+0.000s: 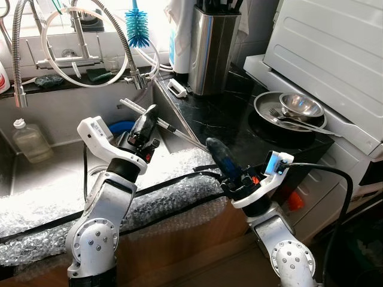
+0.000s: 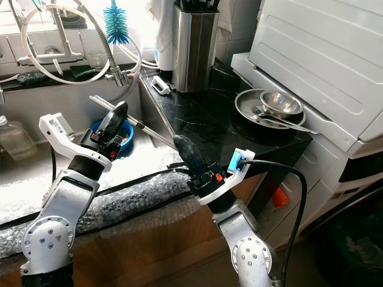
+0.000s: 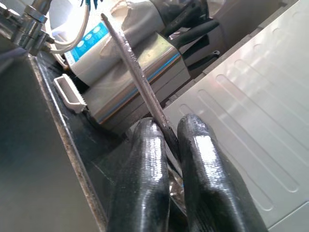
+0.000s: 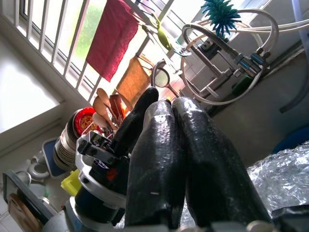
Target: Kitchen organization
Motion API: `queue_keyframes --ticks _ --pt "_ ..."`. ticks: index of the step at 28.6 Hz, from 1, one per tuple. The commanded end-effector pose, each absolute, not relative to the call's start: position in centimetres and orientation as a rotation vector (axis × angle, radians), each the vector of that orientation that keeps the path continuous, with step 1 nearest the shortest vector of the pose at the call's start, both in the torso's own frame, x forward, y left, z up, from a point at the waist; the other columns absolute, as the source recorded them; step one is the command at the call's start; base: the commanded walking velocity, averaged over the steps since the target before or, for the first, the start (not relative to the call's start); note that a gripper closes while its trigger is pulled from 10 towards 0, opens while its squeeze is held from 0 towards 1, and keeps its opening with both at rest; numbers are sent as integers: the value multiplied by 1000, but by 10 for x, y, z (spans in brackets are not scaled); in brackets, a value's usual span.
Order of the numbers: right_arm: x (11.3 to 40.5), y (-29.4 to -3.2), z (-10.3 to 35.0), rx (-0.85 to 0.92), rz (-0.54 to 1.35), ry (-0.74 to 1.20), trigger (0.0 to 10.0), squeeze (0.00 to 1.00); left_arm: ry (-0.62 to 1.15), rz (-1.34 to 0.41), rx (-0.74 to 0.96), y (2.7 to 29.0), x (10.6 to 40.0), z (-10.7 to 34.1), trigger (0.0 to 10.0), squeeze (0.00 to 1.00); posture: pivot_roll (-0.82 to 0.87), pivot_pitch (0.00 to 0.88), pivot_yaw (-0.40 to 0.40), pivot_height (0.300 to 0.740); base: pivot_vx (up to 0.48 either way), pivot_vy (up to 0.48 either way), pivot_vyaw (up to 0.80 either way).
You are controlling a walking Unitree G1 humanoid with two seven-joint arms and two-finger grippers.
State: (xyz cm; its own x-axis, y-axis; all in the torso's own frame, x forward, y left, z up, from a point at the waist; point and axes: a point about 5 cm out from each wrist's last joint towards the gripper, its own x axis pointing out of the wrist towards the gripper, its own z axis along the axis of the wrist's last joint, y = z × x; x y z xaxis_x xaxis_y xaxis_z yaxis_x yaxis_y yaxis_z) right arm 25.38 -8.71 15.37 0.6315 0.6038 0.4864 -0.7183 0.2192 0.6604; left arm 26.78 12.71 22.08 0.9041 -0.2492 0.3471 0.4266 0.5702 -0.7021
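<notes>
One thin metal utensil (image 3: pixel 140 79) is pinched between the left end effector (image 1: pixel 145 124) fingers over the sink (image 1: pixel 60 158) beside the desk (image 1: pixel 221 119) edge. Right end effector (image 1: pixel 220 156) is closed, empty. Risk: the slim shaft could pivot and slip from so narrow a grip.

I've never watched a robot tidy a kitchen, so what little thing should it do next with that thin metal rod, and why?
Probably carry it right, toward the plate with the bowl and fork on the black counter. The left gripper is shut on the thin metal utensil, holding it over the sink's edge, and that stack is where the other dishes sit. The right gripper is shut and empty.
</notes>
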Motion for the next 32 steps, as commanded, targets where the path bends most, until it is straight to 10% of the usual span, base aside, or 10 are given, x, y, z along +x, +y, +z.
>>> queue_keyframes --ticks 1,20,21,32 --pt "252 -85 160 976 949 -154 10000 0 -220 -417 -883 122 266 222 0 0 -6 0 -76 740 0 0 0" --pt "255 -84 158 954 940 -144 10000 0 -241 -382 -927 127 268 223 0 0 -5 0 -78 740 0 0 0" --pt "255 -84 158 957 935 -141 10000 1000 -244 -375 -931 128 269 224 0 0 -5 0 -79 740 0 0 0" --pt "257 -84 157 950 915 -139 10000 1000 -380 -140 -1076 162 281 240 0 0 -6 0 -79 740 0 0 0"
